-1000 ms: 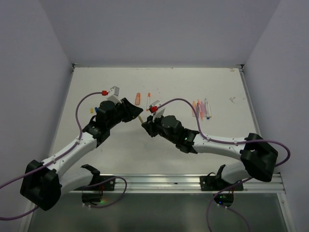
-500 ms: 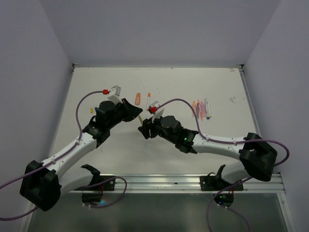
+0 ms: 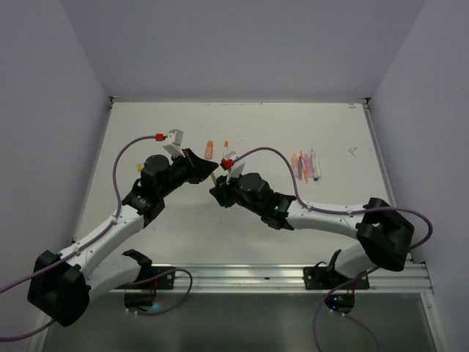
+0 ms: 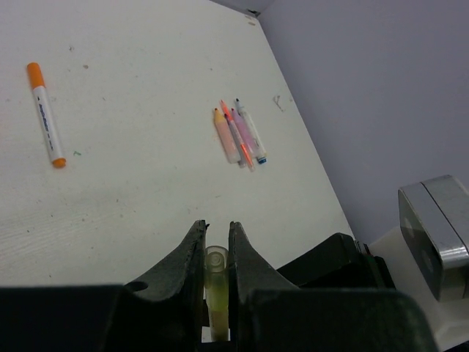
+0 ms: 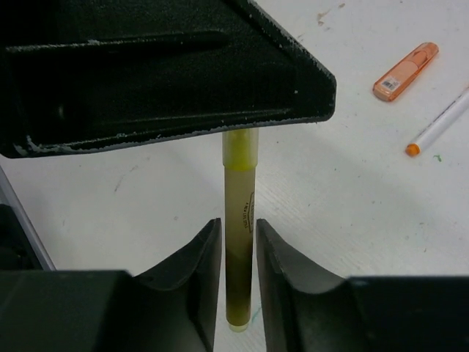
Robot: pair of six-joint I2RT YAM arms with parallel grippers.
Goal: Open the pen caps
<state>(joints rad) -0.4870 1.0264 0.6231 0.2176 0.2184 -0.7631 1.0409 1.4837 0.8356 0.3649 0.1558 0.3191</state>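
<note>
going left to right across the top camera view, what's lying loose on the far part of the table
orange highlighter → white marker with orange ends → bunch of pens lying side by side → small dark scuff mark

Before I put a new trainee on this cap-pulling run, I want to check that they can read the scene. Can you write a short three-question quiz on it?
1. Multiple choice: the left gripper is shut on A) an orange highlighter, B) the yellow pen, C) nothing.
2. True or false: the cluster of pens lies toward the right side of the table.
3. Fill in: the fingers of the right gripper stand on either side of the ___ pen.

Key: 1 B; 2 true; 3 yellow.
</note>
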